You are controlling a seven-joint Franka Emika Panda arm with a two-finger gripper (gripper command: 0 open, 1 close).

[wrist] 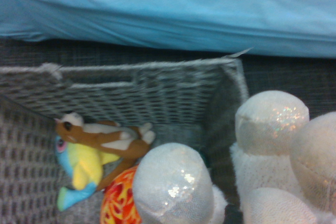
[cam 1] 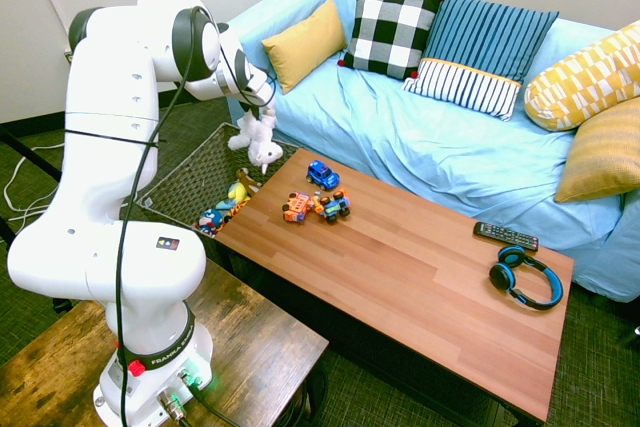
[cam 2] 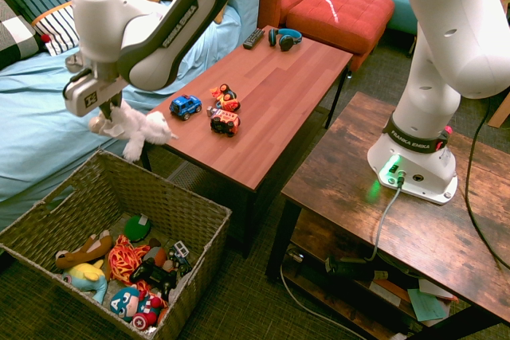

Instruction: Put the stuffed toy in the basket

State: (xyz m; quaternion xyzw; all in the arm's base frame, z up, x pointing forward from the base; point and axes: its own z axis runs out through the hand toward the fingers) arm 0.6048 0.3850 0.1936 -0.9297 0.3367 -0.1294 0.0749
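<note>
- Hanging from the gripper (cam 1: 262, 110) in the first exterior view, the stuffed toy (cam 1: 258, 140) dangles over the basket (cam 1: 190, 179), between the blue sofa (cam 1: 400, 137) and the wooden table (cam 1: 400, 267).
- From the second exterior view, the fingers are clamped together on the white toy's top; it hangs above the basket's far rim, just beside the table's end.
- Through the wrist view, the toy's sparkly feet fill the foreground over the basket's inside, where a brown plush (wrist: 105, 135) lies.

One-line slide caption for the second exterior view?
Gripper shut on the white stuffed toy, carrying it above the basket of toys beside the wooden table.
</note>
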